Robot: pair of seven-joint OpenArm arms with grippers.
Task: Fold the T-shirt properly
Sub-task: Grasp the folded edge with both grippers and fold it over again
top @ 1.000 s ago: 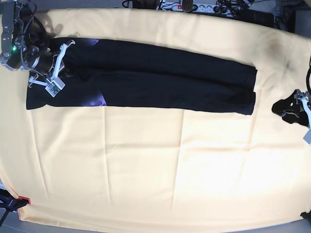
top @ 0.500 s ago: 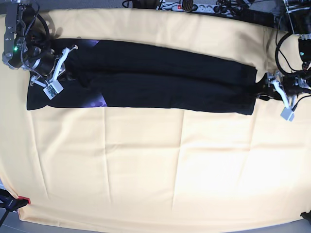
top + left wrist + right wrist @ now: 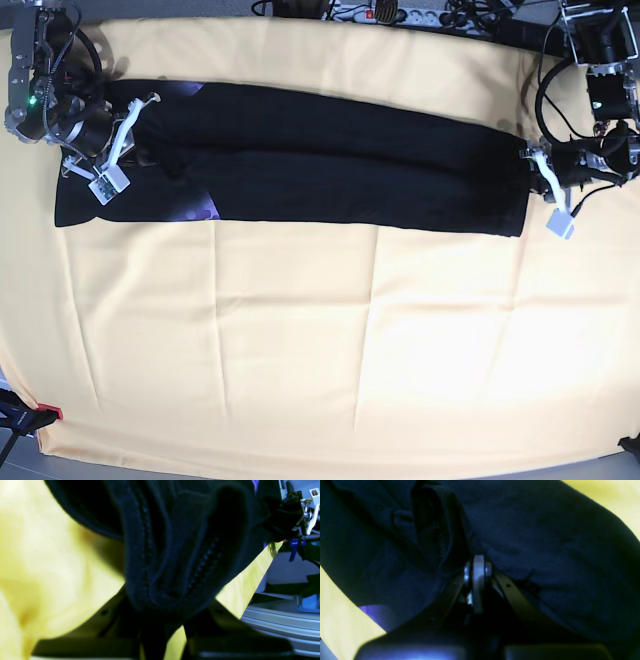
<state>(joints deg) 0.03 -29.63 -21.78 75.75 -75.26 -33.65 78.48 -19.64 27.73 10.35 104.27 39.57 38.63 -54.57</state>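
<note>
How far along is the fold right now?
Done: the T-shirt lies folded lengthwise into a long band on the tablecloth. In hand: the right gripper sits on one end, and the left gripper is at the other, hem bunched between its jaws. Left: folding the band crosswise.
</note>
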